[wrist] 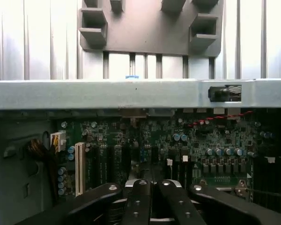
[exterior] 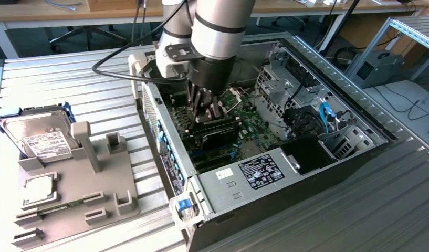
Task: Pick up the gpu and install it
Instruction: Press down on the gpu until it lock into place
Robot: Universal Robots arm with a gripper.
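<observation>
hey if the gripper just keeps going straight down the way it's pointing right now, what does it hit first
Most likely the black gpu inside the open computer case. The gripper points down into the case, with the black gpu right under its fingers, so that card would be hit first. Exact depth is unclear.

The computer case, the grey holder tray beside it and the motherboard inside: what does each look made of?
The computer case: bare sheet metal, dull silver, with folded edges and punched holes. The grey holder tray: probably moulded or printed plastic, matt, uniformly grey with blocky posts. The motherboard: dark green circuit board, slightly glossy, studded with capacitors and slots. The gripper, inside the case: black, metal or plastic unclear.
</observation>
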